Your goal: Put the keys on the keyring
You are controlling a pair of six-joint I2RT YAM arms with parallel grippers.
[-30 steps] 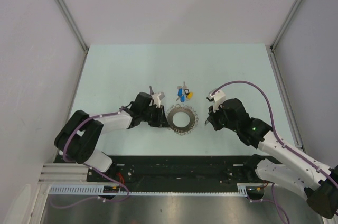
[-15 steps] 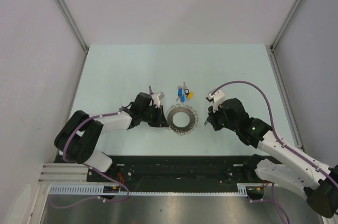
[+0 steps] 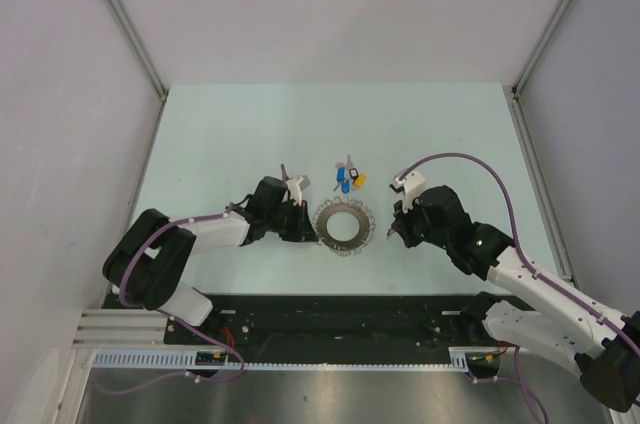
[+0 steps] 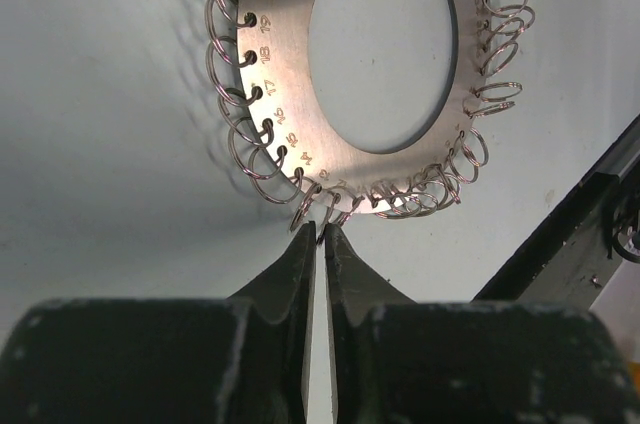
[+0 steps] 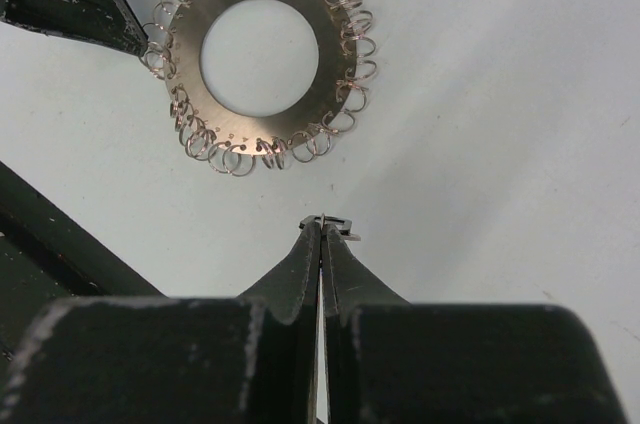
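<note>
Lying flat on the pale green table [image 3: 220, 134], the keyring [image 3: 323, 225] serves as the reference point for all other items. Left arm [image 3: 200, 229] reaches toward the keyring from its left side, and right arm [image 3: 520, 274] reaches toward it from its right. Left gripper [image 4: 321, 234] sits at the keyring's left rim: its jaws are drawn almost together with only a thin slit between them, and the tips meet one of the wire loops [image 4: 318, 212] there; whether that loop is actually pinched cannot be told. Right gripper [image 5: 321, 229] stands clear of the keyring's right rim, with bare table between them, its jaws pressed fully together; a tiny metallic piece shows at the tips, too small to identify. The keys [image 3: 348, 180], with blue and yellow heads, rest in a small cluster on the table just beyond the keyring's far rim, not touching it. Engraved numerals run along the keyring's flat face beside the loop holes.
</note>
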